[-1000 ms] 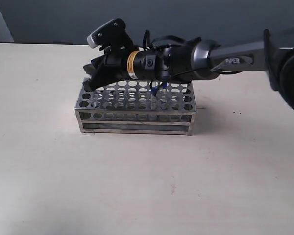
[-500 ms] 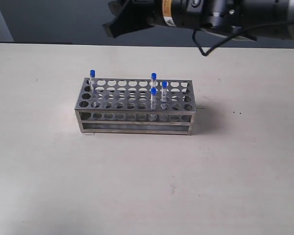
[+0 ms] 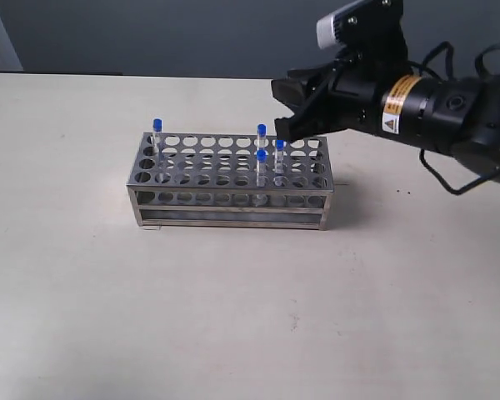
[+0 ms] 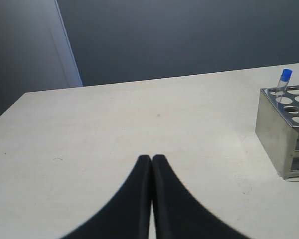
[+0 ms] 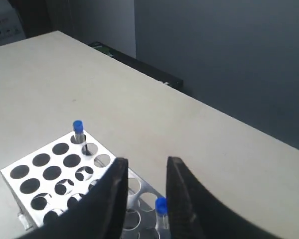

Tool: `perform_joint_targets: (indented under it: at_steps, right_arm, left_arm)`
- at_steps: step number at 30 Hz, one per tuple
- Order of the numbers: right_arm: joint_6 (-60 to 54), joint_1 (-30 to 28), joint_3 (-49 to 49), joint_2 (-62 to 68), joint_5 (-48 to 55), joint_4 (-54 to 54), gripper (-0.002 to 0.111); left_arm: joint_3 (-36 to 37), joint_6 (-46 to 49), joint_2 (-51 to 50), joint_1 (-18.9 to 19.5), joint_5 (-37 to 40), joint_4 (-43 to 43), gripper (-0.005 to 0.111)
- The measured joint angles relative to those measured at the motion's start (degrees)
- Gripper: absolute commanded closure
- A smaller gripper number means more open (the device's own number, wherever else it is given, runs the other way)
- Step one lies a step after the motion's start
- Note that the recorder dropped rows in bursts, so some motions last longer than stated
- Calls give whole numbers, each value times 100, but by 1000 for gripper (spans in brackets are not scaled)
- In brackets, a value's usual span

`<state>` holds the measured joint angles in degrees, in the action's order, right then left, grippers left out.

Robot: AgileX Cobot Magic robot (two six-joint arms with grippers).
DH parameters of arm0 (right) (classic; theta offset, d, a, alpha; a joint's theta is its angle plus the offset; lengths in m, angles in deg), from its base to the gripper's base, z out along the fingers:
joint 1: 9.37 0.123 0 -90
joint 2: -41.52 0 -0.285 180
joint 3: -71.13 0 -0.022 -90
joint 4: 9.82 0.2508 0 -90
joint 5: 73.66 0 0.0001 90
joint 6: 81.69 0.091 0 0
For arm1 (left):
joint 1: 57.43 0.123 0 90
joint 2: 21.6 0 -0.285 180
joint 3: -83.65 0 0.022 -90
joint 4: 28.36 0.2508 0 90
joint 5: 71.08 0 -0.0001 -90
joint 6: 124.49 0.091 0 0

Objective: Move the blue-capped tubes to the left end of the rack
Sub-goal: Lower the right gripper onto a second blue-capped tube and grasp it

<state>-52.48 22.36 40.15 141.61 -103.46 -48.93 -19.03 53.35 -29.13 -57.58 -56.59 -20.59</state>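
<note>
The shiny metal rack (image 3: 225, 200) stands mid-table. One blue-capped tube (image 3: 157, 127) sits in its far left corner hole. Three more blue-capped tubes (image 3: 262, 131) (image 3: 262, 156) (image 3: 279, 146) stand right of the middle. My right gripper (image 3: 280, 109) hovers open just above and right of those three, holding nothing. In the right wrist view the open right gripper (image 5: 147, 162) frames one blue-capped tube (image 5: 161, 204) close to one finger, with the corner tube (image 5: 78, 129) farther off on the rack (image 5: 31, 167). My left gripper (image 4: 152, 158) is shut and empty, well apart from the rack's left end (image 4: 274, 134).
The pale table (image 3: 233, 317) spreads bare in front of and beside the rack. A dark wall rises behind the table's far edge. The left arm is outside the exterior view. Most rack holes hold nothing.
My right gripper left a blue-capped tube in the rack's left corner hole, rose, then swung right and came down open beside the three right-hand tubes.
</note>
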Motion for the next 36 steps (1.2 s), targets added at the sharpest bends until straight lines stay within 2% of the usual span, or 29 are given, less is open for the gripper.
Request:
perform_joint_targets:
  at_steps: [5,9,14,21,36]
  right_arm:
    - [-942,-10,-459,370,-837,899,81]
    - [-1258,-10,-527,813,-1190,1236,80]
    - [-1365,-10,-548,1220,-1574,1682,63]
    - [-1578,-10,-537,1573,-1755,2093,64]
    - [-1654,-10,-14,2249,-1796,2131,64]
  left_arm:
    - [0,0,0,0,0,0,106]
    - [0,0,0,0,0,0,106]
    - [0,0,0,0,0,0,106]
    - [0,0,0,0,0,0,106]
    - [0,0,0,0,0,0,106]
